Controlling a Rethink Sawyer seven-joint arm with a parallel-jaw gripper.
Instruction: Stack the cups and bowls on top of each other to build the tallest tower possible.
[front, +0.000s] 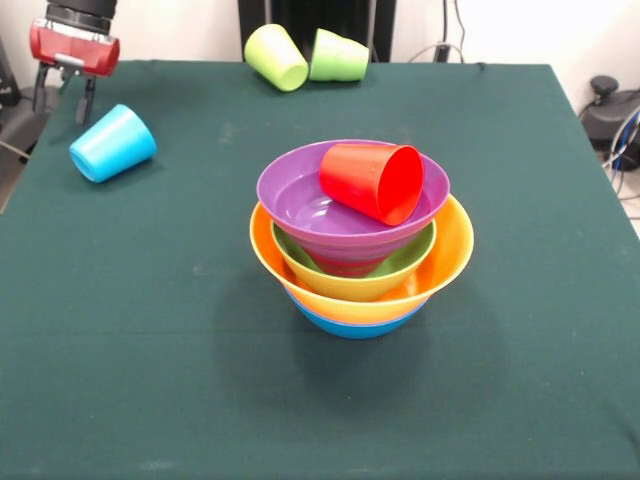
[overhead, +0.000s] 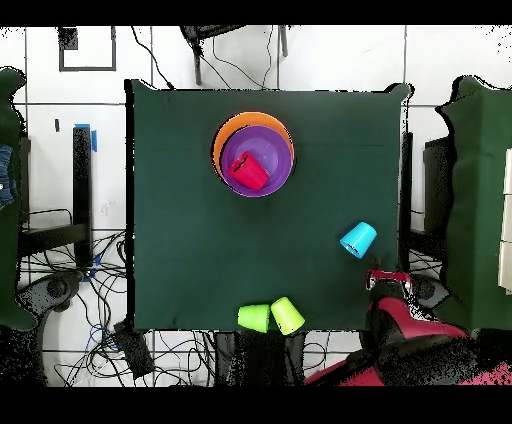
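Tower (front: 360, 270) of bowls holds the red cup (front: 372, 181) on its side; gripper (front: 62, 100) spread, empty, beside the sky blue cup (front: 112, 143)

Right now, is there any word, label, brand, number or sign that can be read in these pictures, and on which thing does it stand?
None can be read.
The red cup, the sky blue cup, the two green cups and the bowls: plain, no print visible.
The gripper: no marking visible.
The green tablecloth: bare, no writing.
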